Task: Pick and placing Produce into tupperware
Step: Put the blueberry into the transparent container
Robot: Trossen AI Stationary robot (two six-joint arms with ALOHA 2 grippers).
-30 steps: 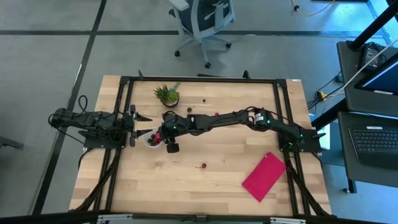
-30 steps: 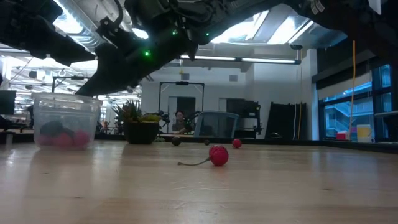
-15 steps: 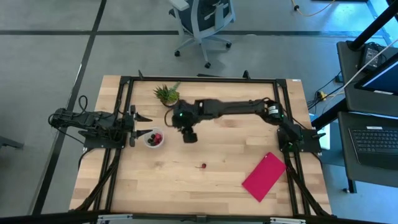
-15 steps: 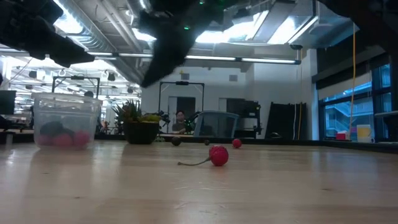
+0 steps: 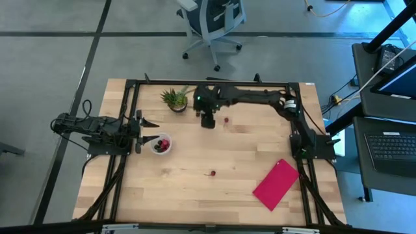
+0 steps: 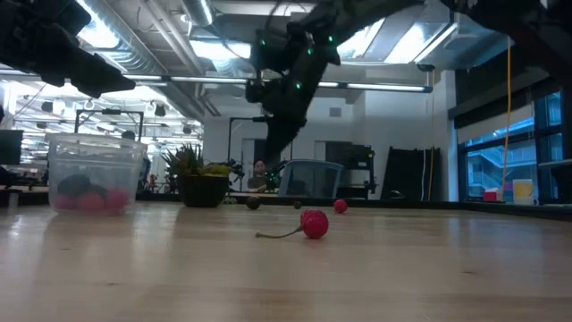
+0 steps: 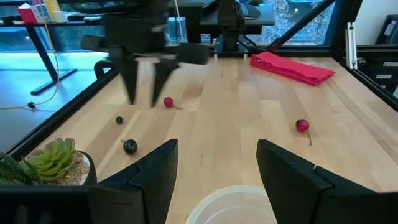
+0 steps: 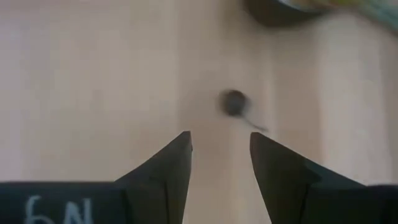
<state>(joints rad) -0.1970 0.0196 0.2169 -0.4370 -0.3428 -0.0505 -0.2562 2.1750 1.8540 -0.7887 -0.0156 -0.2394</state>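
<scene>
Right gripper released, empty, above a small dark maroon stemmed berry at the table's far side. Left gripper released beside the round translucent white plastic tupperware at left.

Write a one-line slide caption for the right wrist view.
Right gripper, fingers open and empty, hovers over a dark berry on the table.
</scene>
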